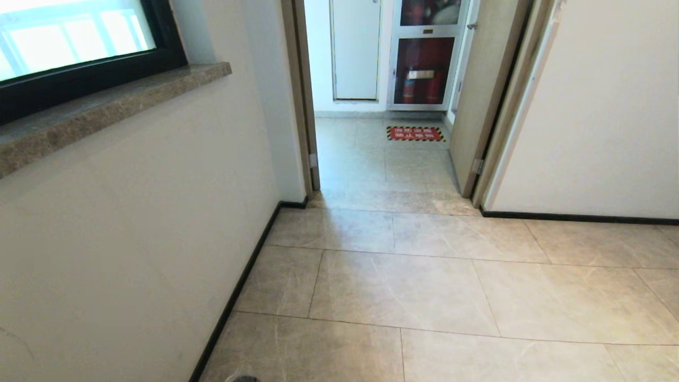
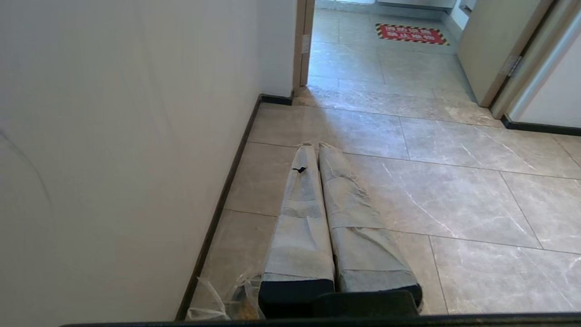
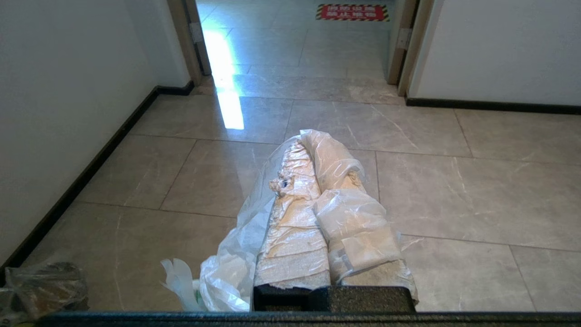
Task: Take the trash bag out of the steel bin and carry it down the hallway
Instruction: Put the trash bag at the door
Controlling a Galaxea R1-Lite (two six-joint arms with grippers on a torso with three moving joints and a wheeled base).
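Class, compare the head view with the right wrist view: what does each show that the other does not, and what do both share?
Only the head view shows the dark-framed window, its stone sill and the red cabinet beyond the doorway. Only the right wrist view shows the right gripper, shut, with the trash bag draped over its fingers. Both show the beige floor tiles, the open doorway and the red floor sign.

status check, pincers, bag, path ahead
Left pincer shut, empty. Right pincer shut on thin white plastic trash bag. Beige tiled hallway, open doorway ahead, nothing seen blocking.
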